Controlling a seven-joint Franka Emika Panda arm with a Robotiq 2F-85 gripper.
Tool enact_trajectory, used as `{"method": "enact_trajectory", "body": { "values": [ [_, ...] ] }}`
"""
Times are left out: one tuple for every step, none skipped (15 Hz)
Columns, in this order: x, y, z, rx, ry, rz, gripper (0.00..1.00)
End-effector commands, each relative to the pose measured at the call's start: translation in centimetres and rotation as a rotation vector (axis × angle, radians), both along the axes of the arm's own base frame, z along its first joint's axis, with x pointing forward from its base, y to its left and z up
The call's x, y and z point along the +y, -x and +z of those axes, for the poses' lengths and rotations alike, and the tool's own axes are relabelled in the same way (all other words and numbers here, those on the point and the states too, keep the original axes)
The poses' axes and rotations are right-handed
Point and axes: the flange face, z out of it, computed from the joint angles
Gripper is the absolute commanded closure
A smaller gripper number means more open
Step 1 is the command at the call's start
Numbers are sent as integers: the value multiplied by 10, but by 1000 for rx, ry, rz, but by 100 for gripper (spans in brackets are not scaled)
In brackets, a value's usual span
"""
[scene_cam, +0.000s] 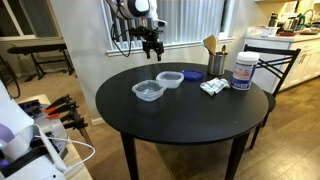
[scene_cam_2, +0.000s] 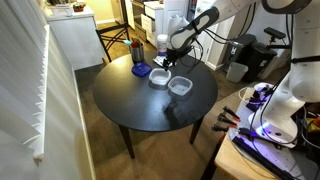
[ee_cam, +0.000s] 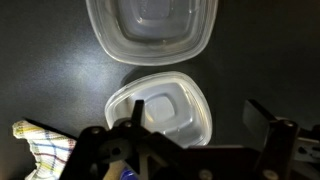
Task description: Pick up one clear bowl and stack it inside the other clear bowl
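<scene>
Two clear bowls sit side by side on the round black table [scene_cam: 200,120]. The colourless-grey clear bowl [scene_cam: 148,91] [scene_cam_2: 180,87] fills the top of the wrist view [ee_cam: 150,28]. The bluish-white clear bowl [scene_cam: 170,79] [scene_cam_2: 159,78] lies below it in the wrist view [ee_cam: 160,110]. My gripper [scene_cam: 152,45] [scene_cam_2: 164,62] [ee_cam: 197,120] hangs open and empty well above the table, over the bluish-white bowl. Its left finger overlaps that bowl in the wrist view and its right finger is over bare table.
Behind the bowls stand a blue container [scene_cam: 192,74], a cup with wooden utensils [scene_cam: 215,60], a white jar [scene_cam: 243,70] and a small cloth [scene_cam: 213,87]. A patterned cloth [ee_cam: 40,150] shows at the wrist view's lower left. A chair [scene_cam: 275,60] stands by the table.
</scene>
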Motion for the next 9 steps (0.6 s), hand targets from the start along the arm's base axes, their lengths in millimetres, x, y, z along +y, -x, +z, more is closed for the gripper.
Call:
{"method": "enact_trajectory", "body": {
  "values": [
    [0,0,0,1,0,0,0],
    [4,-5,-6,0,3,-6,0],
    [10,-11,-20,14,22,-19,0],
    [15,-14,-32,19,35,-16,0],
    [23,-17,-50,37,49,-28,0],
    [30,-19,-64,52,59,-45,0],
    [39,-20,-80,75,65,-71,0],
    [49,-21,-94,91,75,-93,0],
    [58,-21,-106,113,83,-119,0]
  ]
}}
